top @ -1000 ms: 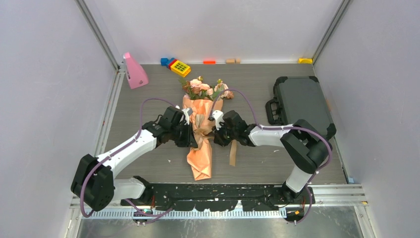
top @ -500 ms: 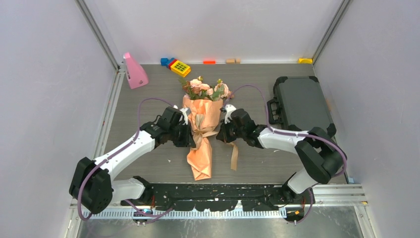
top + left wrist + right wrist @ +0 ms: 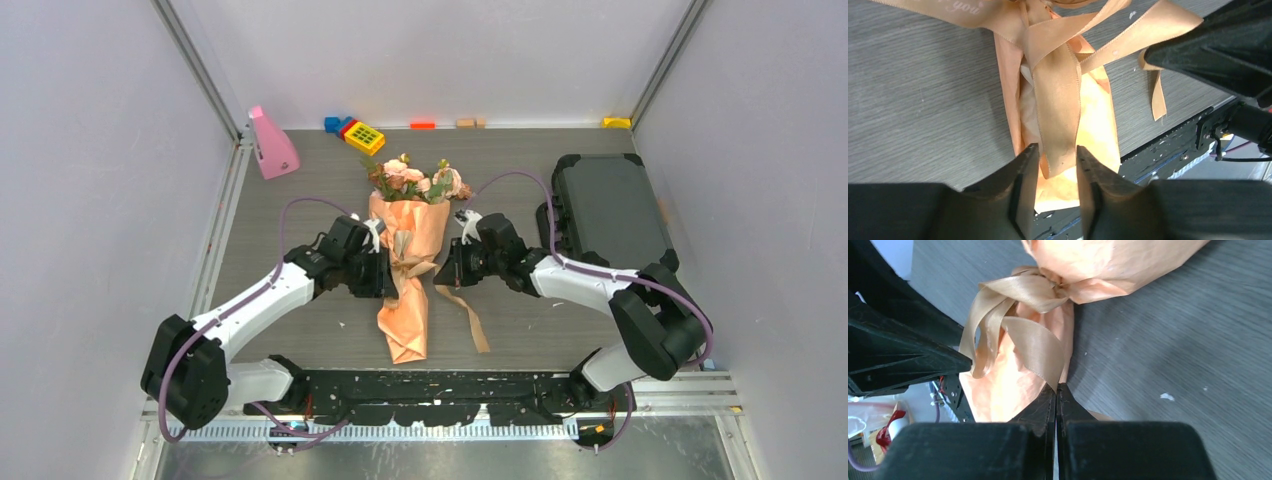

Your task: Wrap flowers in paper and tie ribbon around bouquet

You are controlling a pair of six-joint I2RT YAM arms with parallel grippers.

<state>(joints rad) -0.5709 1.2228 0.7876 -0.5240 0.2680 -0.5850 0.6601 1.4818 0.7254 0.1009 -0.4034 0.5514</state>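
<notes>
The bouquet (image 3: 410, 235) lies on the woodgrain desk (image 3: 290, 200), crinkled peach paper (image 3: 404, 330) tapering from pink roses (image 3: 412, 180). Glossy tan ribbon (image 3: 1023, 290) knots its waist. Left of the bouquet, the left gripper (image 3: 1057, 192), jaws apart, straddles one tail. Right of it, the right gripper (image 3: 1056, 390) pinches another tail — wrist views only.

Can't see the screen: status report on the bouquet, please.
Left gripper open, ribbon tail between its fingers. Right gripper shut on ribbon. Bouquet lying flat, ribbon knotted at its waist. Black case far right, not in the way.
</notes>
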